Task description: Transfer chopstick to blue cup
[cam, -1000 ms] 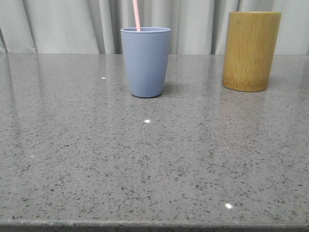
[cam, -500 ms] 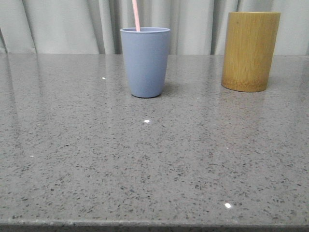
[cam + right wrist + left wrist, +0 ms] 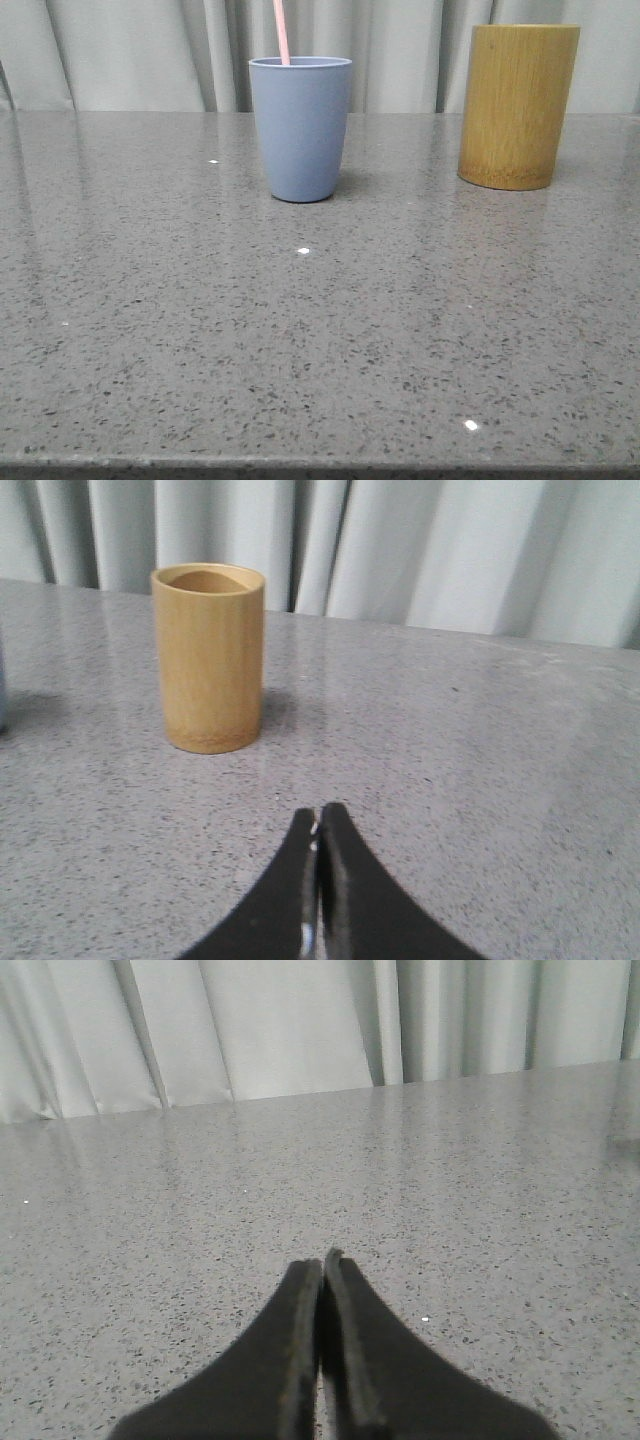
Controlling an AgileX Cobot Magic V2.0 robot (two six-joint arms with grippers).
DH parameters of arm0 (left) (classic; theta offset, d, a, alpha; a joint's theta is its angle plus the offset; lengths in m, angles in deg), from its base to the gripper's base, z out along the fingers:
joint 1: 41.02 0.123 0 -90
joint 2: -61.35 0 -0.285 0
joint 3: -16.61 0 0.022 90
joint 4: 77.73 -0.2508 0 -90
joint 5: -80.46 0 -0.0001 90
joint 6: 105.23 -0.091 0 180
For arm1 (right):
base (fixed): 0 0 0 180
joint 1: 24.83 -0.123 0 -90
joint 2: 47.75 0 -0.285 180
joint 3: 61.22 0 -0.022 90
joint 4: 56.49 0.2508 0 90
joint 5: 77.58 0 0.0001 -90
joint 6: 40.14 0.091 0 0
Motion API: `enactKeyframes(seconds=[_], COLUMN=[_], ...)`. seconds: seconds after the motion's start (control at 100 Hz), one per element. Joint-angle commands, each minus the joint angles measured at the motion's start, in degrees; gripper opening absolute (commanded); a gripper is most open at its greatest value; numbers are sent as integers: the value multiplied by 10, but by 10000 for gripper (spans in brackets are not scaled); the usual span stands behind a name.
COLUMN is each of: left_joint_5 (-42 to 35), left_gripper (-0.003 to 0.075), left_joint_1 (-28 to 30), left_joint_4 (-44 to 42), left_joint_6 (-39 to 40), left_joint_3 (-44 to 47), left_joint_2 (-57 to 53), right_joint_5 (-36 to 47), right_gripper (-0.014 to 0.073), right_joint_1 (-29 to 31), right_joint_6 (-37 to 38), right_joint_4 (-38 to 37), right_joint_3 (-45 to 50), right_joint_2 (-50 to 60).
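The chopstick (image 3: pixel 282 32) stands inside the blue cup (image 3: pixel 300 128), leaning at the left of its rim, its upper end running out of the front view; the transfer appears complete, with nothing evident left to do. To the right, well apart, stands the bamboo cylinder (image 3: pixel 518 105). Left pincer (image 3: pixel 322 1265): tips together, holding nothing, low over bare counter (image 3: pixel 500 1210). Right pincer (image 3: pixel 318 820): tips together, empty, low over the counter and facing the bamboo cylinder.

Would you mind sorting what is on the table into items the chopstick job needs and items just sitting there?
Needed: chopstick, standing in the blue cup.
Just sitting there: bamboo cylinder, upright on the table, apart from the cup.
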Motion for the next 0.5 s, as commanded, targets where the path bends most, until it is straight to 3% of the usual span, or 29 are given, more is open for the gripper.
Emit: enactKeyframes(seconds=[0.0,0.2,0.49], left_joint_5=[-50,-50,-50], left_gripper=[-19,-19,-19], left_joint_1=[0,0,0], left_joint_4=[2,2,2], left_joint_6=[6,6,6], left_joint_3=[5,5,5], left_joint_2=[-20,-20,-20], right_joint_5=[65,89,161], right_gripper=[-66,-66,-66], right_joint_1=[28,76,82], right_joint_6=[-23,-39,-39], right_joint_4=[27,85,88], right_joint_3=[16,77,143], right_joint_2=[23,49,49])
